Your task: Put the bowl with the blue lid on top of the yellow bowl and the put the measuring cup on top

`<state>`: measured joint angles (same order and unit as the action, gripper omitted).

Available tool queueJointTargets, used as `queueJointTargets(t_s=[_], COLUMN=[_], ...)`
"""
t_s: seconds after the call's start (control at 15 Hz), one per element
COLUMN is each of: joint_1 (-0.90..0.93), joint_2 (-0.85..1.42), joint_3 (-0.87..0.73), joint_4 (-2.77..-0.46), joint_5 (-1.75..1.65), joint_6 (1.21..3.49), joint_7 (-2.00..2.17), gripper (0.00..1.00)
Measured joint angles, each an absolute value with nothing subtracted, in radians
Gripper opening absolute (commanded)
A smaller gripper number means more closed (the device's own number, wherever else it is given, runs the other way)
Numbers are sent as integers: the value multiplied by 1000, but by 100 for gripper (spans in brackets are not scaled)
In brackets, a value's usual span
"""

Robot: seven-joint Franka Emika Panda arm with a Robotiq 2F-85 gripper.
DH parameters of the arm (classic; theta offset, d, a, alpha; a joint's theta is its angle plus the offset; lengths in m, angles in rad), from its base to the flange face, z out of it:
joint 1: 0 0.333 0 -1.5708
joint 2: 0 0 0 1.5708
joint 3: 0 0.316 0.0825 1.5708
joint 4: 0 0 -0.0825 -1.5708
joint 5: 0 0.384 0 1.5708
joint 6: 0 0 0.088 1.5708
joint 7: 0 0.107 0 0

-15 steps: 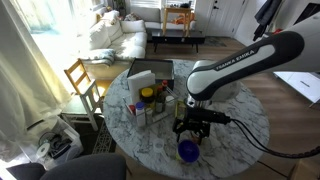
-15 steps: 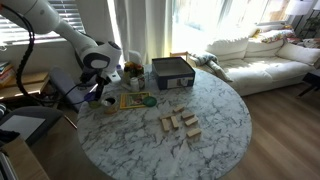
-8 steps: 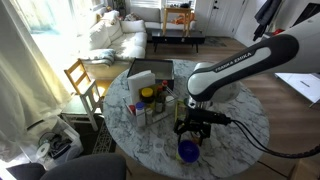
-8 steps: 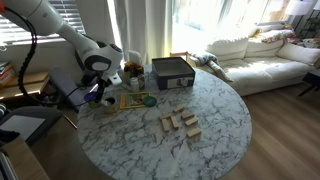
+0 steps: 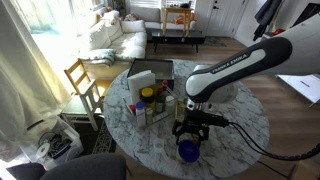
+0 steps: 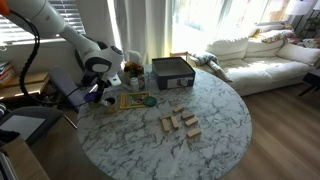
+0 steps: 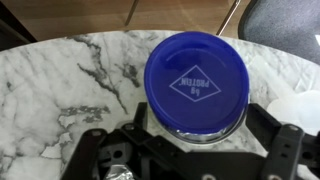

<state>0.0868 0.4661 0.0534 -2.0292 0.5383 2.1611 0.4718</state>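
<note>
Bare worktop (image 7: 60,85) lies on one side of the bowl with the blue lid (image 7: 195,80); a pale object (image 7: 300,108) sits near the other. In an exterior view, jars (image 5: 150,100) and a box (image 5: 143,76) stand well apart from it.

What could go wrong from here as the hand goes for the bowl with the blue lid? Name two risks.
1. The bowl stands close to the edge of the table; a nudge from the open hand might push it off.
2. Its side is round, so the fingers may slip, or catch only the lid.
</note>
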Motion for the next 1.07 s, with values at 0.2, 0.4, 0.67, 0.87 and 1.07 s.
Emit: queueJointTargets(t_s=[0.2,0.4,0.67,0.87,1.07], joint_1=[87,87,79,65,51], joint_2=[485,505,526,538,547], joint_3=[54,54,54,54,53], joint_4=[-2025,-2018,-2006,-1994,-1988], joint_5=[545,550,586,625,652], joint_6=[2159,2151,2122,2076,2042], joint_7=[473,473,473,472,472], gripper=[100,100,100,100,97])
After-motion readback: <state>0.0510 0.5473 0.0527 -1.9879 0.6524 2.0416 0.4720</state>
